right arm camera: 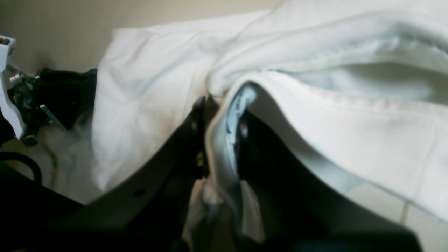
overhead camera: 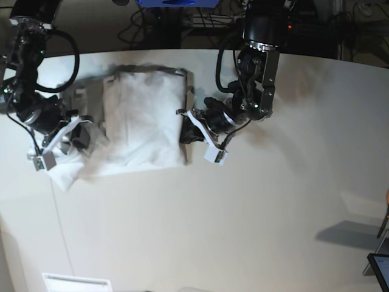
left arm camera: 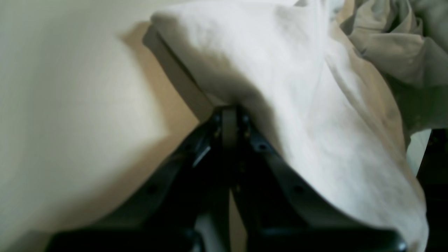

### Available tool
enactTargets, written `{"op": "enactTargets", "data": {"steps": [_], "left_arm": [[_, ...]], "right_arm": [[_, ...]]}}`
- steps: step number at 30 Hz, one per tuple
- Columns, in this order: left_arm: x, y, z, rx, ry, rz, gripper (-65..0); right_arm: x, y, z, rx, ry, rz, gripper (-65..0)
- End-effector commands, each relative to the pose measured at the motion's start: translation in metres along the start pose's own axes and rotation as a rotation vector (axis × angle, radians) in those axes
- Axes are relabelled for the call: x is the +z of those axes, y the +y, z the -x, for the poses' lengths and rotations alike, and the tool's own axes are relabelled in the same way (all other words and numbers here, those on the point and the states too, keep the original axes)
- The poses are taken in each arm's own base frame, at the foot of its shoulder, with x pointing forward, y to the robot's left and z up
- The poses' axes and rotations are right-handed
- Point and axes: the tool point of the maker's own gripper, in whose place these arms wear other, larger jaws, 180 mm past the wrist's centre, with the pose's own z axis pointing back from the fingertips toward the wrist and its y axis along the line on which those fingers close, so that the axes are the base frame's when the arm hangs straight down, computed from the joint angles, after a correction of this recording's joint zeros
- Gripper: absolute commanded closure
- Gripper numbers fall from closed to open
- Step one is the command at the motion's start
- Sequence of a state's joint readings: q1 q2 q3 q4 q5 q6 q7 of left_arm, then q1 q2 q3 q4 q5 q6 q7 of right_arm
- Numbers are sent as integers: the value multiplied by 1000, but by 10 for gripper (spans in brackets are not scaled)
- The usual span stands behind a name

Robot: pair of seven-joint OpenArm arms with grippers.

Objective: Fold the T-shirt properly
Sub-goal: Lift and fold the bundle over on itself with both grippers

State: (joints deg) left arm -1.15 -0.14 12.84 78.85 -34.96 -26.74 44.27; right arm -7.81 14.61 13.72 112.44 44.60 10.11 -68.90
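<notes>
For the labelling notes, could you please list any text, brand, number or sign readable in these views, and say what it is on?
None can be read.
The fold of the T-shirt, pinched in the right gripper, shows no text.
The blue item at the base view's top edge shows no legible text.

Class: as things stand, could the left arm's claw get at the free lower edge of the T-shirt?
Probably not yet: the left claw is shut on the T-shirt, so it must let go first.
</notes>
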Motion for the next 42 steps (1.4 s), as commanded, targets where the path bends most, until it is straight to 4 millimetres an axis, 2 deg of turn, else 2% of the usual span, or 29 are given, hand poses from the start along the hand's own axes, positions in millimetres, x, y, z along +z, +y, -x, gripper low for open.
{"op": "enactTargets", "data": {"steps": [1,5,8,11,15,17,20,27,33,40,42], "left_arm": [[-1,-1,-4,-11,9,-6,0],[-7,-3,-9,-5,4,3,0],[-10,0,-11,0,10,1,0],[-12,4,-6,13,24,-5,0],[-13,5,-12,7,16,-5,0],[-13,4,-12,6,17,-4,0],[-13,4,-13,5,16,-4,0],[-12,7,-13,6,14,-11,0],[-12,7,-16,-1,12,-10,0],[-22,14,-10,24,45,-13,0],[-22,15,-9,26,48,-13,0]], "right_arm": [[2,8,-13,22,-38,-21,-3],[-4,24,-7,50,-8,-54,-3],[-6,27,-5,59,1,-60,-3],[-6,22,-5,75,3,-28,-3],[-5,3,-4,117,12,81,-3],[-6,1,-7,138,-10,102,-1],[-11,9,-3,197,-35,107,-1],[-20,20,20,361,-55,164,-1],[-19,33,25,377,-129,124,0],[-22,75,38,454,-214,-11,0],[-20,81,43,520,-253,-3,0]]}}
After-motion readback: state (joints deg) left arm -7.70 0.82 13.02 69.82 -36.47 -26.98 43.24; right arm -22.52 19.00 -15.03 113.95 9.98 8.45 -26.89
